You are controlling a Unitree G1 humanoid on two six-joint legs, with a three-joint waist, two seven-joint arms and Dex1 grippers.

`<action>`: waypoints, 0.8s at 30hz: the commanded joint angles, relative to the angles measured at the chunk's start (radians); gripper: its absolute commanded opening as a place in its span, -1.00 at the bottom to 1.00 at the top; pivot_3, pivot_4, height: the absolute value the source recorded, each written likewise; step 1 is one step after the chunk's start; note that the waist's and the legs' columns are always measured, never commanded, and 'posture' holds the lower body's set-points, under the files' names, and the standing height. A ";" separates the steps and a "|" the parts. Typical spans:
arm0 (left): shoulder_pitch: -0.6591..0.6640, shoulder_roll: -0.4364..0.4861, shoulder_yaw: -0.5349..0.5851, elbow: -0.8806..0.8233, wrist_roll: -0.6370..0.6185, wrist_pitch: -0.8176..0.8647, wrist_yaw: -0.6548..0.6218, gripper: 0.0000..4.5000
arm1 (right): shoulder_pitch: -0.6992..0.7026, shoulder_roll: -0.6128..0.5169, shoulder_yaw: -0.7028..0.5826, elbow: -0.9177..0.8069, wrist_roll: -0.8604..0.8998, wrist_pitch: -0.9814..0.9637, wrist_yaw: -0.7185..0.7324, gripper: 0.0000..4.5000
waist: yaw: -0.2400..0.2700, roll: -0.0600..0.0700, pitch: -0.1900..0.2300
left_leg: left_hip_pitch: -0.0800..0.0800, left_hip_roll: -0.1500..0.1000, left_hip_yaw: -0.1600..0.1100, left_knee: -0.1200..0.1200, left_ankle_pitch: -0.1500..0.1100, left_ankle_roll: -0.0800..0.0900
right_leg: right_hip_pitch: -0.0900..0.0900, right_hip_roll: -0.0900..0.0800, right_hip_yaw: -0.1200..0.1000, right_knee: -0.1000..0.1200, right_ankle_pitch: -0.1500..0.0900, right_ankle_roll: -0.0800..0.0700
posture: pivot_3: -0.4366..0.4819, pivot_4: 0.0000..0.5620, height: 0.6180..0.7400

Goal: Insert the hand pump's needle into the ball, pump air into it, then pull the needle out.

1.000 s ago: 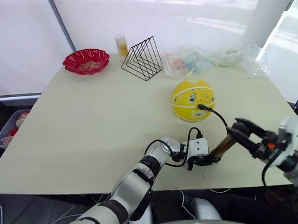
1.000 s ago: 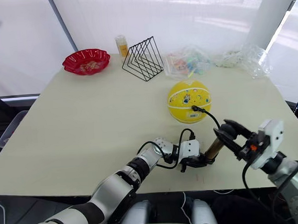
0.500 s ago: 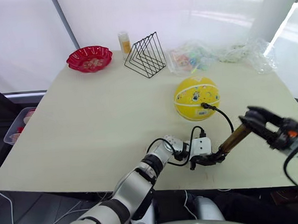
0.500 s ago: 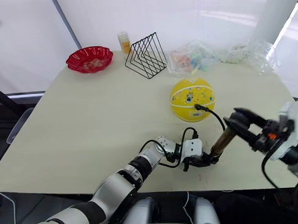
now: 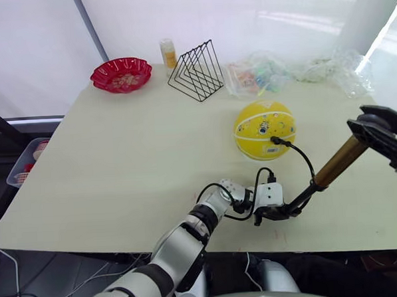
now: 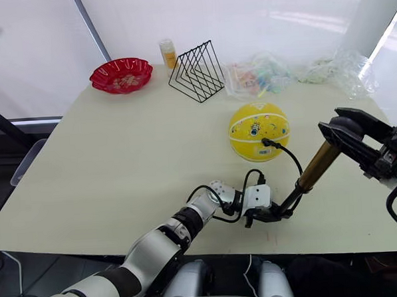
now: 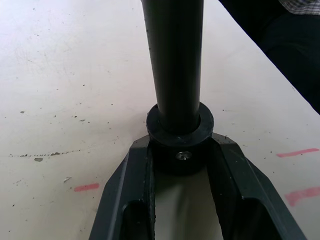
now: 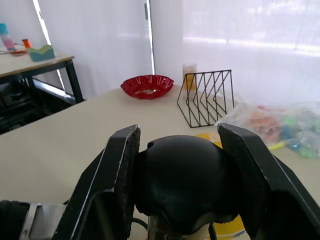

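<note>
Left eye view: the right gripper (image 5: 377, 129) has risen up and away from the table since a second ago, drawing the black handle of the hand pump (image 5: 332, 163) with it, so a thin dark rod now shows between the bronze barrel and the base that the left gripper (image 5: 282, 211) pins to the table (image 5: 119, 166) near its front edge. The needle (image 5: 274, 140) sits in the near side of the ball (image 5: 264, 130), which rests well behind the pump base, joined to it by the arching black hose (image 5: 304, 163). I judge this to be the up-stroke of pumping, with a push down due next. Right eye view: the same layout, with the red bowl (image 6: 121, 75) and wire rack (image 6: 197, 71) far back and untouched. Left wrist view: both fingers (image 7: 132, 185) pinch the pump's black foot collar (image 7: 180, 135), the shaft rising from it. Right wrist view: its two fingers (image 8: 117, 170) clamp the rounded black handle (image 8: 182, 185), with the ball's yellow edge (image 8: 230, 232) peeking below.
</note>
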 commanded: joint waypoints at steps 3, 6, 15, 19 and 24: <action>0.067 0.059 -0.074 0.125 0.098 0.069 -0.028 -0.55 | 0.093 0.125 0.229 0.073 -0.277 -0.081 0.061 -0.11 | -0.006 -0.006 -0.006 | 0.002 0.001 -0.003 0.000 0.000 0.000 | 0.002 0.000 -0.003 -0.001 0.000 0.000 | -0.05 -0.47 0.95; 0.066 0.062 -0.073 0.125 0.097 0.069 -0.026 -0.55 | 0.122 0.202 0.376 0.116 -0.375 -0.131 0.089 -0.11 | -0.018 -0.007 -0.010 | 0.004 0.001 -0.006 0.000 0.000 0.000 | 0.005 0.000 -0.006 -0.001 -0.001 -0.001 | -0.05 -0.47 0.95; 0.067 0.062 -0.072 0.124 0.096 0.070 -0.028 -0.55 | 0.111 0.234 0.505 0.158 -0.550 -0.202 0.100 -0.11 | -0.022 -0.008 -0.020 | 0.008 0.001 -0.006 -0.003 0.000 -0.001 | 0.007 -0.002 -0.005 -0.001 -0.002 -0.004 | -0.05 -0.47 0.95; 0.066 0.061 -0.074 0.124 0.098 0.067 -0.032 -0.55 | 0.086 0.200 0.405 0.096 -0.477 -0.192 0.095 -0.11 | -0.020 -0.004 -0.018 | 0.008 0.000 -0.004 -0.003 -0.001 -0.001 | 0.006 -0.003 -0.003 -0.001 -0.002 -0.003 | -0.05 -0.47 0.95; 0.060 0.062 -0.077 0.126 0.101 0.066 -0.038 -0.55 | 0.020 0.067 0.075 -0.025 -0.151 -0.131 0.022 -0.11 | -0.017 0.009 -0.009 | 0.003 -0.001 0.000 -0.003 -0.001 -0.001 | 0.001 -0.004 0.001 0.000 -0.001 -0.001 | -0.05 -0.47 0.95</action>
